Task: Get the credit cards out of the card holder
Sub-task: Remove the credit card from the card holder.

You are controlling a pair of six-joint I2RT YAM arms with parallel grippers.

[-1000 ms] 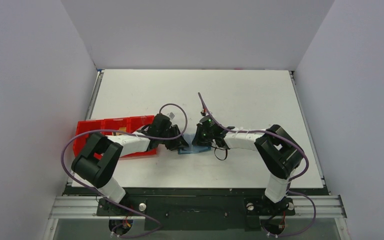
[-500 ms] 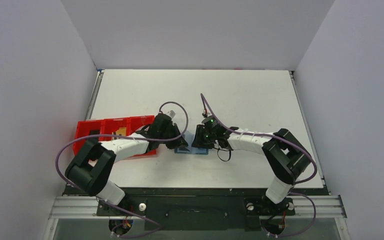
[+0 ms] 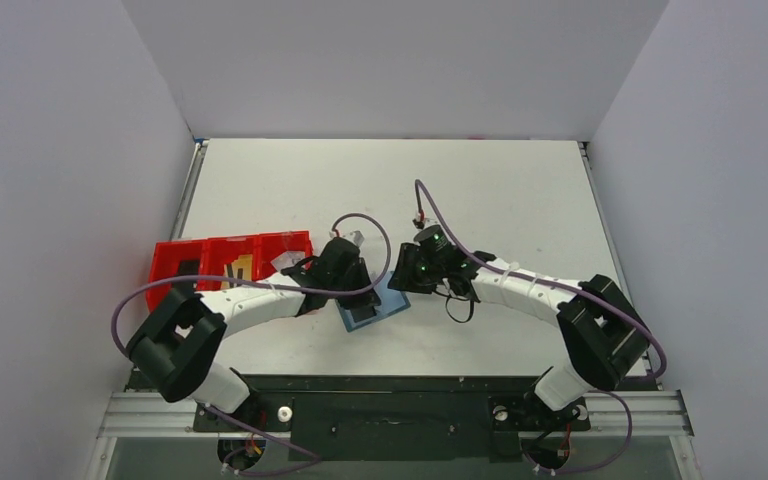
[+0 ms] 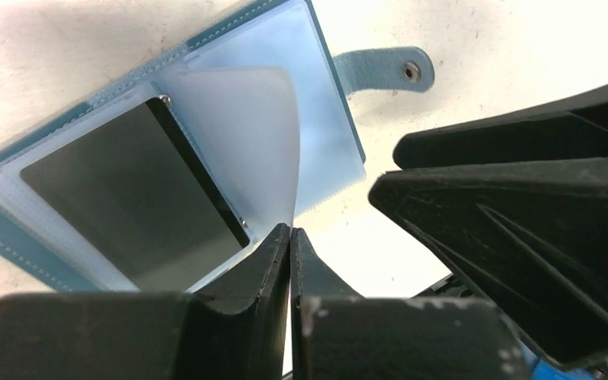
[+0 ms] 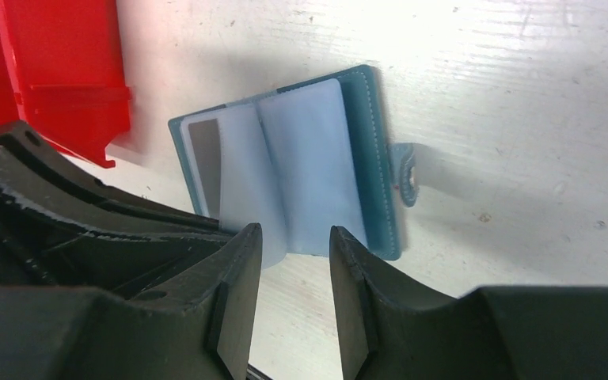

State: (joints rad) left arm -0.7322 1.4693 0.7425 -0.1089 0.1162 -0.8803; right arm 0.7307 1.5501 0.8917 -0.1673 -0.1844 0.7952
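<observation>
One card holder (image 4: 245,134) edge, left jaws pinching

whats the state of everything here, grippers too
holder: lying open, tab undone
dark card: in a pocket of the holder
sleeve: lifted, its edge pinched by the left gripper
left gripper: shut on the sleeve
right gripper: open, at the holder's edge
tray: holds a tan card in its middle compartment
</observation>
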